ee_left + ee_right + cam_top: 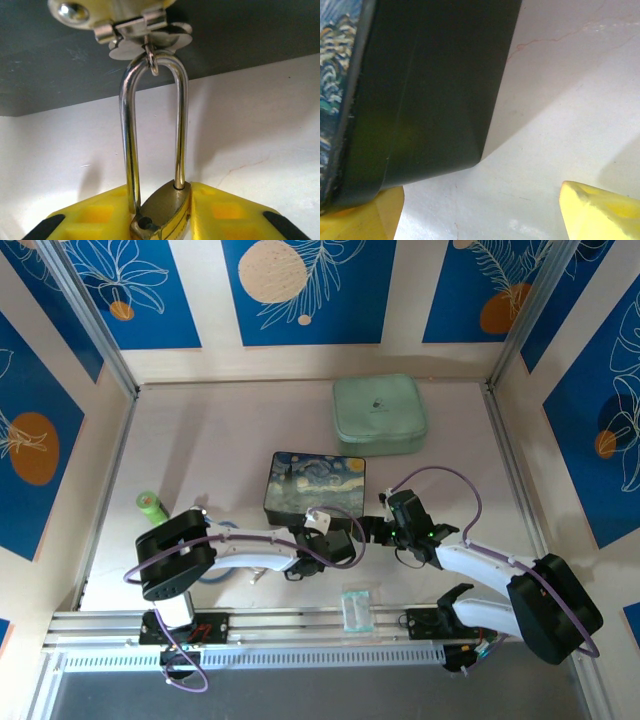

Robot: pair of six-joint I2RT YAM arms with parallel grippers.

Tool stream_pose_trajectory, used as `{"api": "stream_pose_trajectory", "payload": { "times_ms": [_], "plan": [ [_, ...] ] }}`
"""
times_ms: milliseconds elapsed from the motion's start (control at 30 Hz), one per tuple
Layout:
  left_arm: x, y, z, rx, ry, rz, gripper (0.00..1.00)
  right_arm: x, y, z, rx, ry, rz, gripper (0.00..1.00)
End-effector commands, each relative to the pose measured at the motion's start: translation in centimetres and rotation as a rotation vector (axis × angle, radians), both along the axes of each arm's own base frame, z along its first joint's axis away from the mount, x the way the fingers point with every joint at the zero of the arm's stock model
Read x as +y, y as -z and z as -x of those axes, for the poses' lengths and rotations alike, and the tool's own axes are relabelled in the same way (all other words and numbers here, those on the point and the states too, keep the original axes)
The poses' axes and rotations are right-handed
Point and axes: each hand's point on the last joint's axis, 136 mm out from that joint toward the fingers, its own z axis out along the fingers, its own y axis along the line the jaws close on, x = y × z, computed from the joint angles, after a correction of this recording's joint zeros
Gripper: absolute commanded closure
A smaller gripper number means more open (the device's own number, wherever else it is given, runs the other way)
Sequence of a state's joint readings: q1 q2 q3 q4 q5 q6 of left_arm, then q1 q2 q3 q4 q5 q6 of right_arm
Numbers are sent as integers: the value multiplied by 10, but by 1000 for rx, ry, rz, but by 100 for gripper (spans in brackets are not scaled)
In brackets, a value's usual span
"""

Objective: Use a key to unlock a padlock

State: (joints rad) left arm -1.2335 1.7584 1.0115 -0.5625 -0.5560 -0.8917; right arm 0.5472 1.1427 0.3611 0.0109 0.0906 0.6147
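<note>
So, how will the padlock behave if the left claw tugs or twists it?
Probably rigid: the padlock is brass-looking with a metal shackle. Its polished surfaces may slip in the left claw. The shackle hangs through a small ring on the clasp, but it is open, so it could come free.

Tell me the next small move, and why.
Probably the left gripper should work the open shackle off the ring while the right stays by the box: the right jaws are open and empty, while the left gripper clamps the padlock body, shackle hooked through the clasp.
</note>
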Motion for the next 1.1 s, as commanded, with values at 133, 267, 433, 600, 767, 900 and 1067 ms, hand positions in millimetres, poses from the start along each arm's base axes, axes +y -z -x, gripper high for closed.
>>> {"api": "stream_pose_trajectory", "payload": {
  "times_ms": [133, 267, 433, 600, 767, 900, 1067],
  "plan": [
    [-5, 2, 4, 10, 16, -21, 67, 1, -5, -2, -17, 10, -19, 19],
    [-6, 2, 4, 14, 22, -26, 69, 1, -5, -2, -16, 9, -21, 19],
    [-1, -2, 3, 2, 0, -29, 70, 1, -5, -1, -15, 10, -24, 19],
    [1, -6, 2, -4, 0, -41, 73, 1, -5, -2, -18, 11, -24, 19],
    [5, -7, -2, -19, 8, -118, 77, 1, -5, -1, -15, 10, -23, 19],
    [4, -6, -3, -18, 23, -145, 77, 1, -5, -1, -13, 11, -24, 19],
    [1, -3, -1, -1, 30, -154, 77, 1, -5, -1, -13, 12, -23, 19]
  ]
}}
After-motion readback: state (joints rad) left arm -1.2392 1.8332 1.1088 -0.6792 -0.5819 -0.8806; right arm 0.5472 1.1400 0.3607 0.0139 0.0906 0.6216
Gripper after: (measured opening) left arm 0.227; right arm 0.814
